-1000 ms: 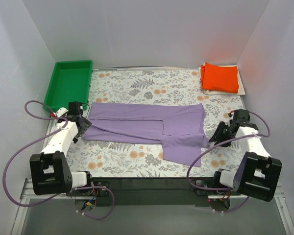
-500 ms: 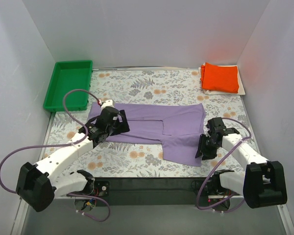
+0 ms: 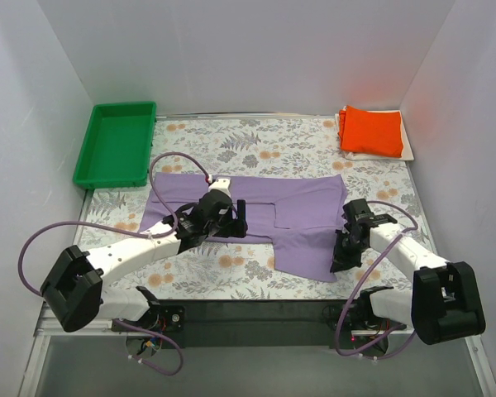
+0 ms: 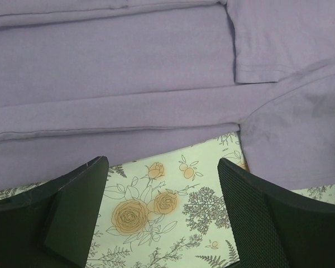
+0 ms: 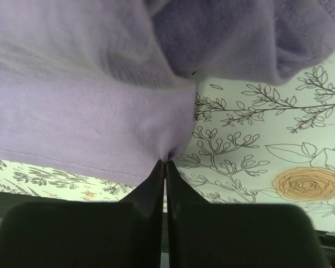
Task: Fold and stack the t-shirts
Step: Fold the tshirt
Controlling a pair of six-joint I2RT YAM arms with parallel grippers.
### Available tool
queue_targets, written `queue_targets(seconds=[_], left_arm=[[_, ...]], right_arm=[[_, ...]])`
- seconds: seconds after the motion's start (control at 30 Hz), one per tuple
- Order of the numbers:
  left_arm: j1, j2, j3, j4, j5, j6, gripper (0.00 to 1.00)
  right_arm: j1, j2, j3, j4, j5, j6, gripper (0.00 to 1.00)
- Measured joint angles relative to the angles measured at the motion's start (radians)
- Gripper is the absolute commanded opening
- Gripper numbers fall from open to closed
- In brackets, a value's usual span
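The lavender t-shirt [image 3: 256, 211] lies part-folded across the middle of the table, with a flap hanging toward the near edge. My left gripper [image 3: 234, 223] hovers open at its near hem. In the left wrist view the shirt [image 4: 128, 72] fills the top and the open gripper [image 4: 162, 212] frames bare flowered cloth. My right gripper [image 3: 340, 258] is shut on the shirt's right edge. The right wrist view shows the gripper [image 5: 166, 163] pinching purple fabric [image 5: 89, 111]. The orange folded shirt [image 3: 372, 131] lies on the whitish folded shirt [image 3: 408, 150] at the far right corner.
A green plastic tray [image 3: 116, 142] stands at the far left corner. The table carries a flowered cloth [image 3: 256, 141]. White walls close in on the left, right and back.
My left arm swung from the table's left edge rightward to the shirt's near hem at mid-table. My right gripper moved left onto the shirt's right edge and closed on it.
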Motion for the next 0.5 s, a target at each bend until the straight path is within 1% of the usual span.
queue_targets(seconds=[0.13,0.27,0.5], left_arm=[[0.004,0.040,0.009,-0.008,-0.015,-0.024,0.73],[0.035,0.086,0.043,-0.048,-0.043,-0.064,0.73],[0.218,0.067,0.047,-0.105,-0.049,-0.123,0.71]], right_arm=[[0.004,0.024,0.048,-0.018,0.010,0.000,0.01],[0.004,0.073,0.206,-0.032,0.015,-0.008,0.01],[-0.015,0.204,0.477,-0.010,-0.005,-0.030,0.01]])
